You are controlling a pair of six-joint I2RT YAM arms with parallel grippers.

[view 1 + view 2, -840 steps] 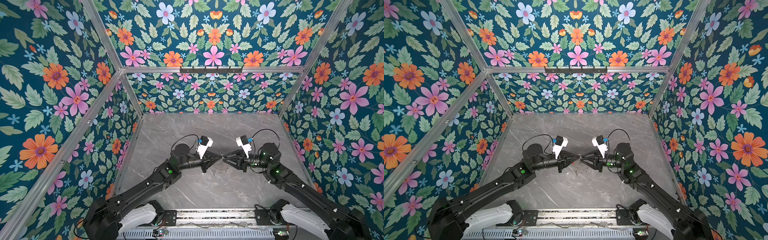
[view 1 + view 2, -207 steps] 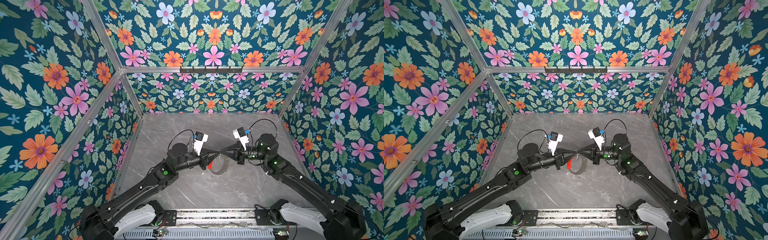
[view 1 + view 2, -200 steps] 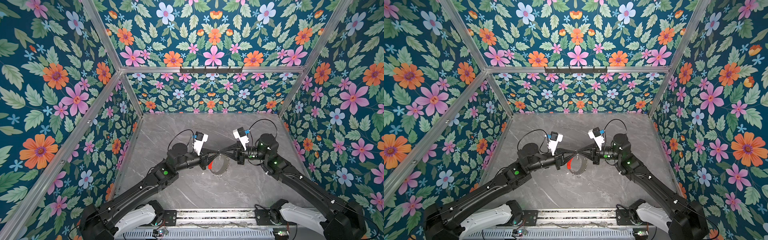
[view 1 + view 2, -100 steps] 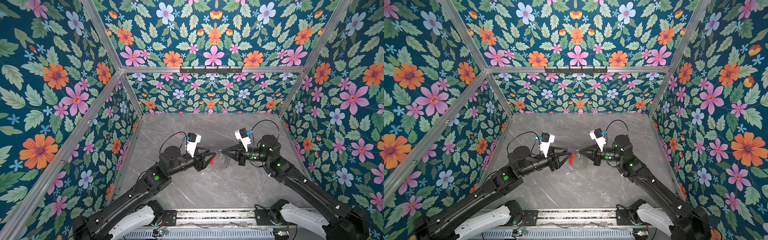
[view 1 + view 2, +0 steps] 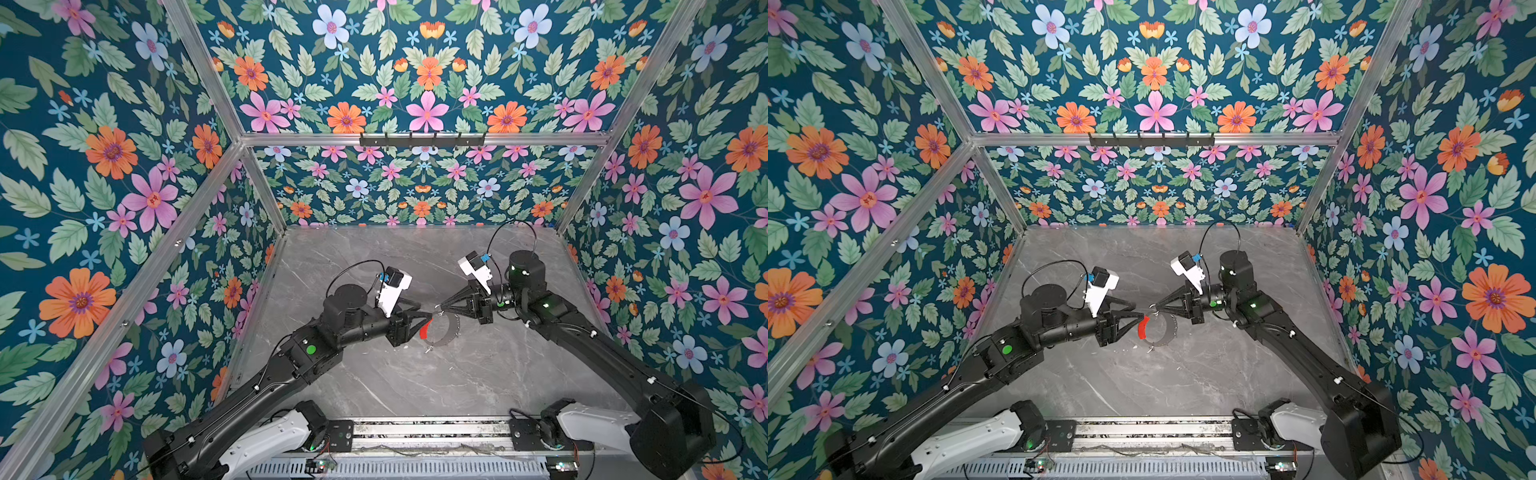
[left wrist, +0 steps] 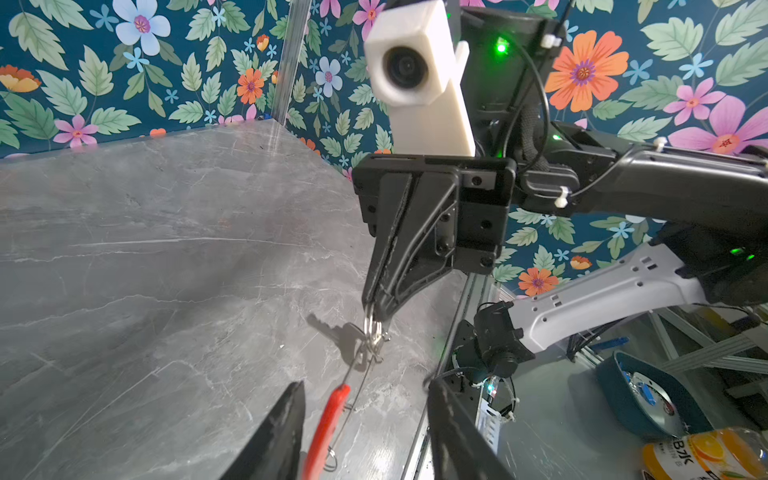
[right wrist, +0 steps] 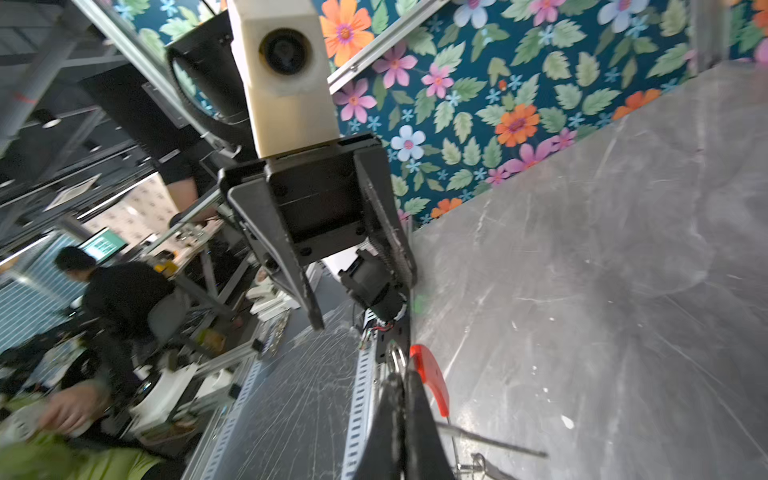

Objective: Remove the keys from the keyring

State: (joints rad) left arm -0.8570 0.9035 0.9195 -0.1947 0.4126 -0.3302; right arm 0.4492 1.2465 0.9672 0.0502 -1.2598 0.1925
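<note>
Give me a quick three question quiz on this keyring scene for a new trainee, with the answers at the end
1. True or false: the left gripper is clamped on the red sleeve.
2. Which gripper holds the keyring?
3. Multiple choice: the hoop is A) flat on the table, B) hanging from a gripper, C) on the black hook rail.

Key:
1. False; its jaws stand apart, the sleeve between them.
2. The right gripper, shut on small rings at the hoop's top.
3. B.

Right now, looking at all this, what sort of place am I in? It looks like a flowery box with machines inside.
Probably a robotics lab test cell. Floral wall panels on an aluminium frame enclose a marble-look table. Beyond it, the right wrist view shows a person at a desk with a monitor.
</note>
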